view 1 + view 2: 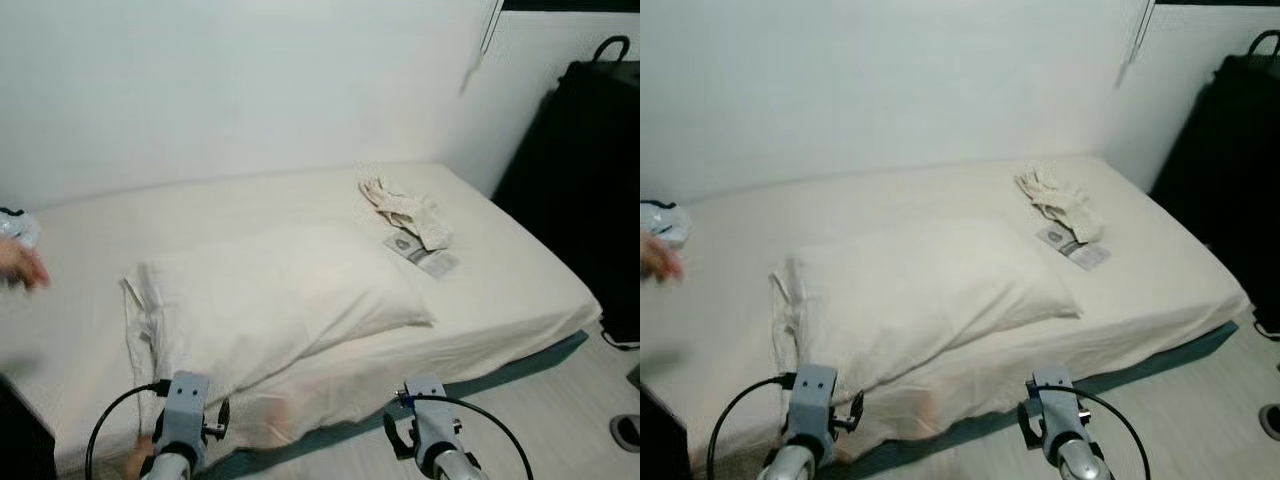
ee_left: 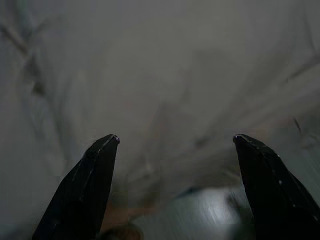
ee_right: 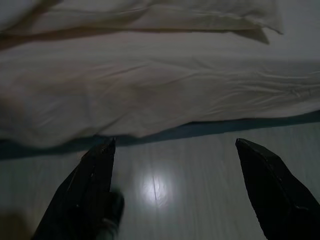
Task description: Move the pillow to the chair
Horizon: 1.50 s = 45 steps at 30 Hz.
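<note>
A large white pillow (image 1: pixel 270 300) lies flat on the white bed (image 1: pixel 520 290), near its front edge and a little to my left. My left wrist (image 1: pixel 183 420) is low, just in front of the pillow's near left corner. The left gripper (image 2: pixel 176 137) is open, its fingers spread wide over creased white fabric close ahead, with nothing between them. My right wrist (image 1: pixel 425 425) sits in front of the bed's edge, below the pillow's right end. The right gripper (image 3: pixel 175 141) is open over the pale floor (image 3: pixel 165 190), facing the hanging sheet (image 3: pixel 150 95).
A crumpled cream cloth (image 1: pixel 405 210) and a small flat packet (image 1: pixel 420 255) lie on the bed's far right. A tall black case (image 1: pixel 590 170) stands at the right. A person's hand (image 1: pixel 20 265) is at the left edge. A slipper (image 1: pixel 625 432) lies on the floor.
</note>
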### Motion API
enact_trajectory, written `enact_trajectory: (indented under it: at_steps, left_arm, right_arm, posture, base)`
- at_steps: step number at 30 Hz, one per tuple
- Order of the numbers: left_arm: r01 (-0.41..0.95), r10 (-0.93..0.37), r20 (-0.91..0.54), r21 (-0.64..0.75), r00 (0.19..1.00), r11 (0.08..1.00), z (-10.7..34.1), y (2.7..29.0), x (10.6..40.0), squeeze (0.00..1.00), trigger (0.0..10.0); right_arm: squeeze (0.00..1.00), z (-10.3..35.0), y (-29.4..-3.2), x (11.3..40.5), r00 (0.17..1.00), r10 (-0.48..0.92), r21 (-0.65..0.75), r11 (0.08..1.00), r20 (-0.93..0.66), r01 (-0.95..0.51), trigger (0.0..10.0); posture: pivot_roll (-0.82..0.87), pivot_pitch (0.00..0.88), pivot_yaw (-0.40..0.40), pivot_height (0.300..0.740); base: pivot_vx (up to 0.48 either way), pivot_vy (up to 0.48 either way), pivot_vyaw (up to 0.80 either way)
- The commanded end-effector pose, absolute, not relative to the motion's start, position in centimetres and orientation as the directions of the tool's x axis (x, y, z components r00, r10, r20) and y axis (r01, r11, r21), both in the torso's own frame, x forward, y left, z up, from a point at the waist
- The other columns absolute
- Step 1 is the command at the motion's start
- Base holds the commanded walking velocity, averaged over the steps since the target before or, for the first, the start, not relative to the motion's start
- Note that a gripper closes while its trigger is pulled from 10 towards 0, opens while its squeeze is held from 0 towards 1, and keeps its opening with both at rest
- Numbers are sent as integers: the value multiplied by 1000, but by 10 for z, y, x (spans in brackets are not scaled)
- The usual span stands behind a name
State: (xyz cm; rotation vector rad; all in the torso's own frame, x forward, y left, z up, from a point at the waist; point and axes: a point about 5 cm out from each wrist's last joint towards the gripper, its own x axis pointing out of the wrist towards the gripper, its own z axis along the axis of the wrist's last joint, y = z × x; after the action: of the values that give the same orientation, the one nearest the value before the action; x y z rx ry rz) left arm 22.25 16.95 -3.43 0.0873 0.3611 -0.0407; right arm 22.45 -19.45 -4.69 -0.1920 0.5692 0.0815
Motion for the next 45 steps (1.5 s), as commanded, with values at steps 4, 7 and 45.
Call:
enact_trajectory:
  at_steps: [4, 7, 45]
  left_arm:
    - [63, -37, -341, 67, 939, 996, -32, 165, 226, 0, 10000]
    - [60, -34, -338, 67, 940, 996, -32, 165, 226, 0, 10000]
    - [16, 8, -331, 68, 944, 998, -30, 174, 227, 0, 10000]
  right_arm:
    - [0, -48, -198, 222, 834, 12, -162, 979, -552, -121, 10000]
    - [0, -48, -198, 223, 835, 13, -161, 979, -551, -121, 10000]
    - [0, -50, -191, 222, 830, 18, -138, 984, -557, -114, 10000]
  posture:
    - [-7, 44, -37, 740]
    - [-7, 45, -37, 740]
    - [9, 65, -29, 740]
  base:
    - [435, 0, 0]
    - [427, 0, 0]
    - [-31, 0, 0]
